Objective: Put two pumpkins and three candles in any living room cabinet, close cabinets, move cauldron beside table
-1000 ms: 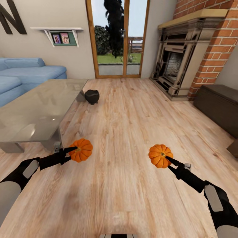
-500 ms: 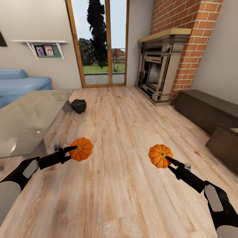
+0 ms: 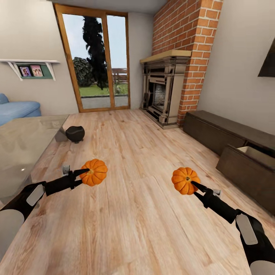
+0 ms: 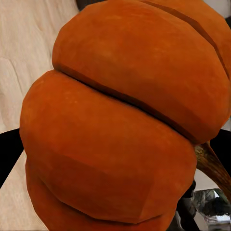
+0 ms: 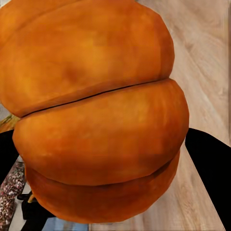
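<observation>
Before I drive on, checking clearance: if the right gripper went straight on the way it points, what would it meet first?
Past the pumpkin the right gripper holds, bare floor; the line seems to head toward the glass door, but depth is unclear.

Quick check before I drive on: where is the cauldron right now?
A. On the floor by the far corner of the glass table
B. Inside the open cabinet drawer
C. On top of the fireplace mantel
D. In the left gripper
A. The head view shows the cauldron sitting on the wood floor right by the far corner of the table.
</observation>
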Available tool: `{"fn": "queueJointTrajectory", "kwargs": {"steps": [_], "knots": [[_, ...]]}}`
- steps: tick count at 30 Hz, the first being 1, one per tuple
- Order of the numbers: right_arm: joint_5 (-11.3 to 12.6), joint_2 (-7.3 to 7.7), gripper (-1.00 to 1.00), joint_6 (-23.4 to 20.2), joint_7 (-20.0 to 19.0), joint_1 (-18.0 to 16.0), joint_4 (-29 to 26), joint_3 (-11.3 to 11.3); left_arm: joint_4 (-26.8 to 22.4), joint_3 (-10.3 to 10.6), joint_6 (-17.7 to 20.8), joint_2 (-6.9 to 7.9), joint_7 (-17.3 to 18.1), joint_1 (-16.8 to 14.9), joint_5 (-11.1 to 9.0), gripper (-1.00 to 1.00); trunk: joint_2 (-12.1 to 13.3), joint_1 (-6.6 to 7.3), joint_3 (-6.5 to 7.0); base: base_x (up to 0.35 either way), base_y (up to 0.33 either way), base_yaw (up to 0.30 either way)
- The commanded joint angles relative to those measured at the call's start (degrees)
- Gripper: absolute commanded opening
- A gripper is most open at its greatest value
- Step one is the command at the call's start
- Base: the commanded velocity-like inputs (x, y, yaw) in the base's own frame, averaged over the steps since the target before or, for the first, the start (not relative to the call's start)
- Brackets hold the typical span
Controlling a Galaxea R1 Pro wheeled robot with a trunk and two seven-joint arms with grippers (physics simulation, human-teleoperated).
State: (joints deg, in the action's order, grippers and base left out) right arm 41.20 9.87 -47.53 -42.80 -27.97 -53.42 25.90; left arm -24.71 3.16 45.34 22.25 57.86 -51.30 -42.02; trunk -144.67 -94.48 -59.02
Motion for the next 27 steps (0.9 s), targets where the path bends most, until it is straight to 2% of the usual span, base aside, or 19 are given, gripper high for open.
{"fn": "queueJointTrajectory", "kwargs": {"steps": [1, 27], "knots": [[0.6, -0.02, -1.00, -0.5, -0.1, -0.1, 0.1, 0.1, 0.0, 0.2, 0.5, 0.07, 0.1, 0.0, -0.8, -1.00, 0.0, 0.04, 0.23, 0.000, 0.000, -0.269], [0.7, -0.02, -1.00, -0.5, -0.1, -0.1, 1.0, 0.2, -0.1, 0.2, 0.5, 0.14, 0.2, 0.0, -0.8, -1.00, 0.3, 0.71, 7.24, 0.000, 0.000, -0.269]]}}
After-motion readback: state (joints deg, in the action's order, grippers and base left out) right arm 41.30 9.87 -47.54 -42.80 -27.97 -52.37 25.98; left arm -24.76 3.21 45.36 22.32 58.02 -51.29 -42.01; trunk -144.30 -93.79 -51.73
